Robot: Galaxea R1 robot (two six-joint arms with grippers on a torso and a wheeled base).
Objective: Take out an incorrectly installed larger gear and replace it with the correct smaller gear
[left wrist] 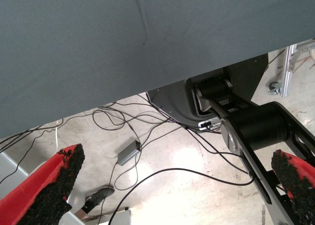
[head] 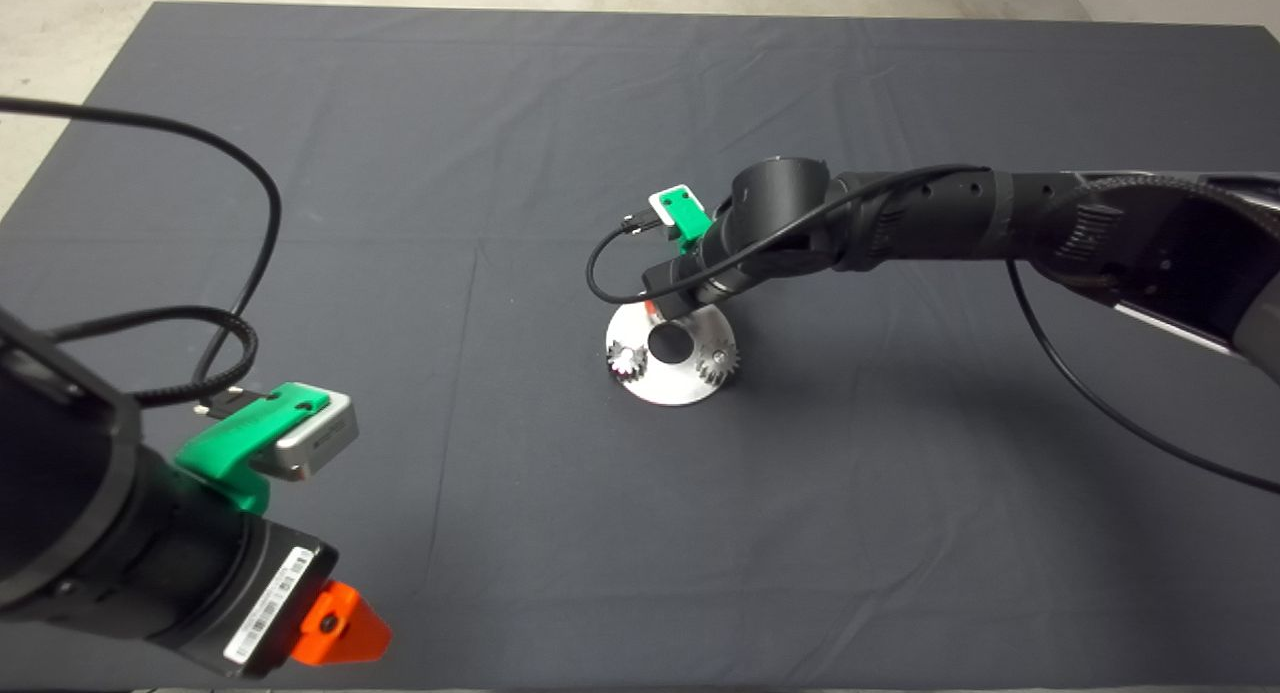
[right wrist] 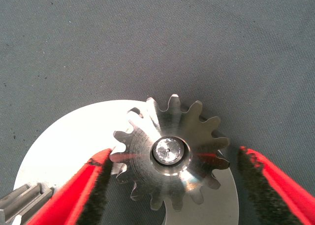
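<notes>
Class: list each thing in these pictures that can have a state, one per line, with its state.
Wide silver-grey steel gear with long pointed teeth: seated on a pin of the round silver plate, between the fingers.
Two small silvery gears: mounted on the plate.
Right hand: open, straddling the wide gear.
Left hand: open, empty, parked at the mat's edge.

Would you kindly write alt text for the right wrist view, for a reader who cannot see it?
The right gripper is open, its red fingers on either side of the larger gear, which sits on a pin on a round silver base plate on the dark mat.
</notes>
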